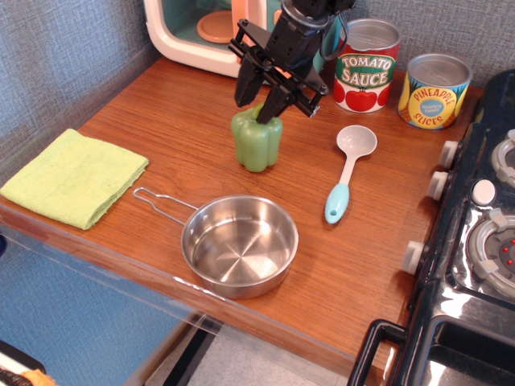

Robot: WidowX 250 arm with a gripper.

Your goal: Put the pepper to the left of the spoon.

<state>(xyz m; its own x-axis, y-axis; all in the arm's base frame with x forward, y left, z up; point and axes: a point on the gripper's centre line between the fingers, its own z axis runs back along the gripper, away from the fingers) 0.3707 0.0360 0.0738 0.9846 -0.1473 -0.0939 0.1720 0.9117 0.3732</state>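
Green pepper [257, 141] upright between pot [239, 245] and toy oven [211, 32], hand [259, 106] open around its stem, spoon [348, 173] rightward.

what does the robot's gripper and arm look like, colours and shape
The gripper is all black: a flat crossbar with two slim dark fingers reaching down from it. The arm above it is black too, chunky and blocky. No markings can be made out, but a thin black cable loops out beside the arm.

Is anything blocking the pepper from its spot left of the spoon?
Nothing visible does. The pepper stands upright on the table, already left of the spoon, with bare wood between them. The gripper sits at its top, jaws astride the stem.
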